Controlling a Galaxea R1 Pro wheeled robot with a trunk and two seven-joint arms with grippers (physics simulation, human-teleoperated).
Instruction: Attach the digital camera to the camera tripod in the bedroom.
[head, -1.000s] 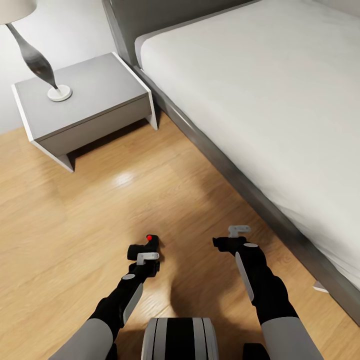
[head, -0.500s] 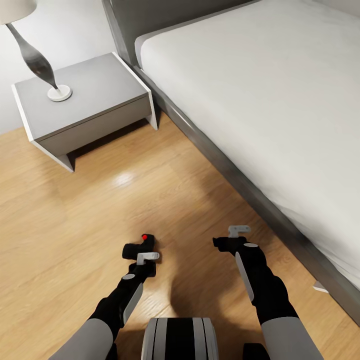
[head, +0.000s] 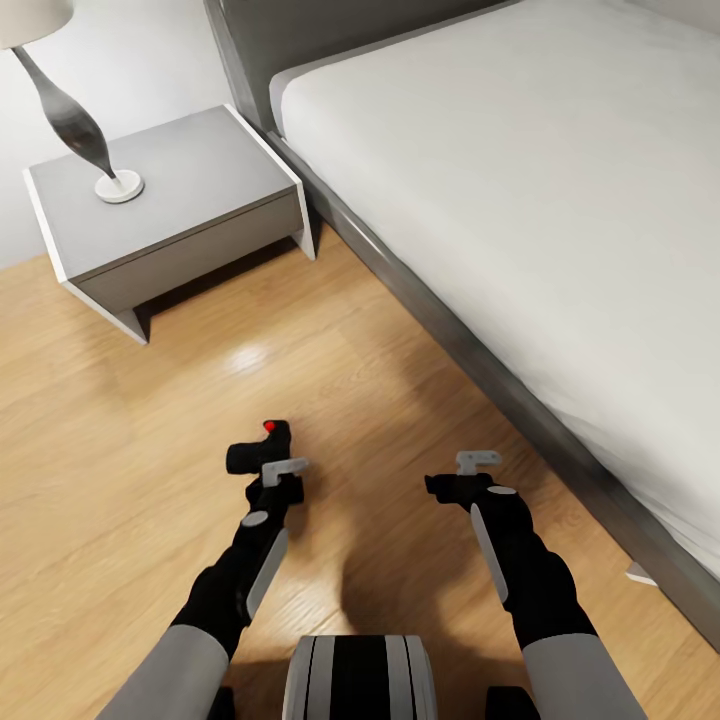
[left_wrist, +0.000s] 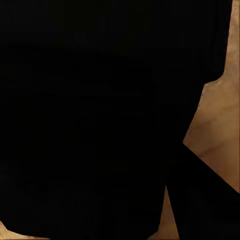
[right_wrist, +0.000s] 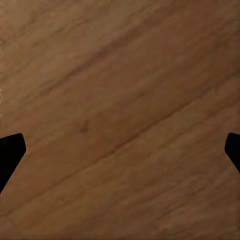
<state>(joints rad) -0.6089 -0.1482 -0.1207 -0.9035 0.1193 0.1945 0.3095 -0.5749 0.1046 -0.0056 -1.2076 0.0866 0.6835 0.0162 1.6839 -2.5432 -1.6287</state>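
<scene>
The digital camera (head: 262, 452), a small black boxy thing with a red dot on its top, sits clamped in my left gripper (head: 268, 462) at the lower centre-left of the head view, held above the floor (head: 150, 450). In my left wrist view the camera's matte black body (left_wrist: 90, 120) blocks nearly everything, with slivers of wood showing at the right edge.

My right gripper (head: 470, 472) hangs at the lower centre-right, empty, its jaws spread wide: in my right wrist view just the dark fingertips (right_wrist: 10, 150) peek in at the two side edges, with bare plank grain between them.

The floor is glossy honey-coloured wood planks with a soft glare patch. To the right runs the bed (head: 520, 180), a smooth white mattress in a grey frame. At upper left stands a flat grey nightstand (head: 190, 200) with white edges, bearing a lamp (head: 75, 125) with a curvy silver stem on a round white base.
</scene>
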